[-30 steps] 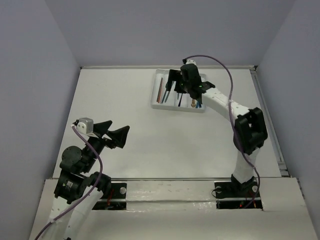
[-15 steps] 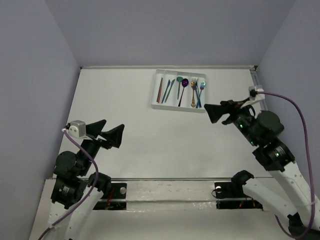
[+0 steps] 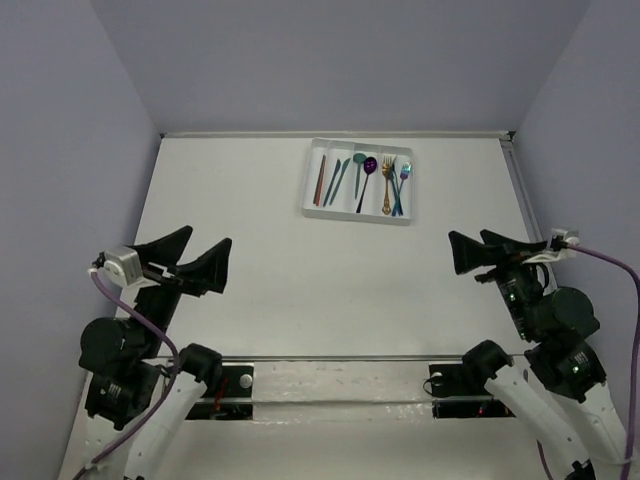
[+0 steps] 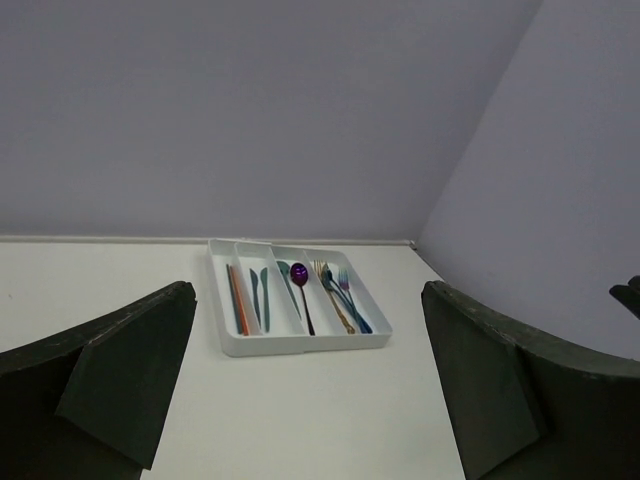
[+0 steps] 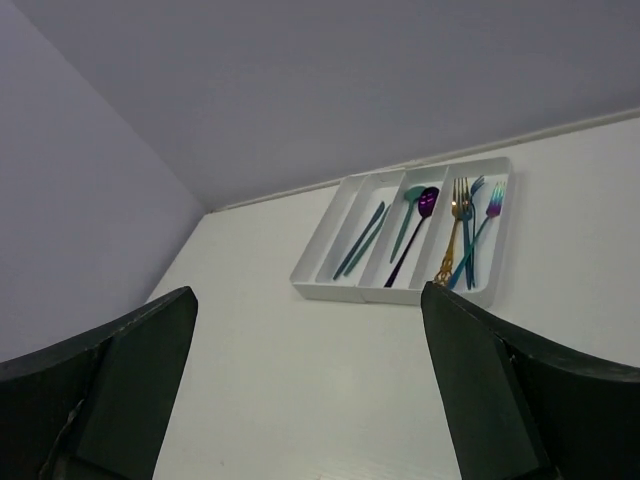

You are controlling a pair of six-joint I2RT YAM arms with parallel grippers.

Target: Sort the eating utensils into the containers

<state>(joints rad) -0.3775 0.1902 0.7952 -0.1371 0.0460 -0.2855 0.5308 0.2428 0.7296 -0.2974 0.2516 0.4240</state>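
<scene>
L claw & R claw both apart, empty; utensils lie in tray compartments, far end of desk.

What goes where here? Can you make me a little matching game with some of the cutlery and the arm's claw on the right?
Things:
1. red-orange chopsticks
2. purple spoon
3. gold fork
4. right gripper

Places or states, as seen from the top camera:
A. open, holding nothing, apart from the tray
B. right-end compartment of the tray
C. left end of the tray
D. mid-tray, beside a teal spoon

Pairs: 1-C, 2-D, 3-B, 4-A
</scene>
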